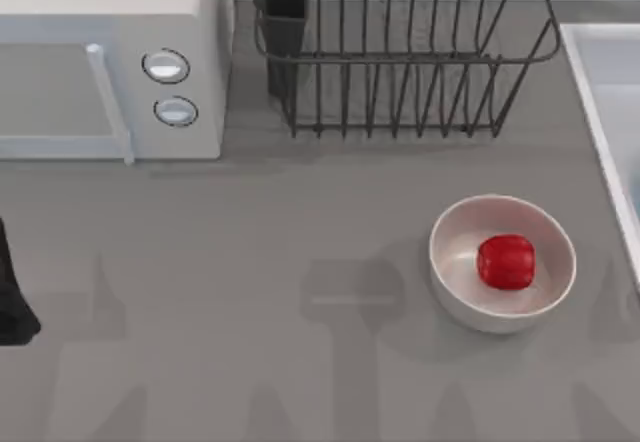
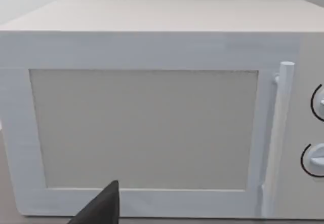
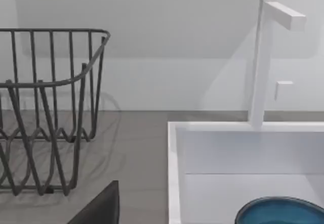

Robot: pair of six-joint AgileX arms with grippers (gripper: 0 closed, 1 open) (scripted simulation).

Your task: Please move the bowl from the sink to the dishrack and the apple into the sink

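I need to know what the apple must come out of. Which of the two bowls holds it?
The plain white bowl on the counter holds the apple; the blue bowl lies in the sink, nothing seen inside.

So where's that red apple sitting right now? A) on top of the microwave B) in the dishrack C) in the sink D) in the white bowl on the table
D: the top view shows the apple resting inside the white bowl on the table.

I saw the glossy red apple (image 1: 506, 262) resting in a white bowl (image 1: 455, 277) at the near right. The blue bowl (image 3: 281, 212) sat in the white-rimmed sink (image 3: 174, 173), far right. The dark wire dishrack (image 1: 400, 57) stood at the far side.
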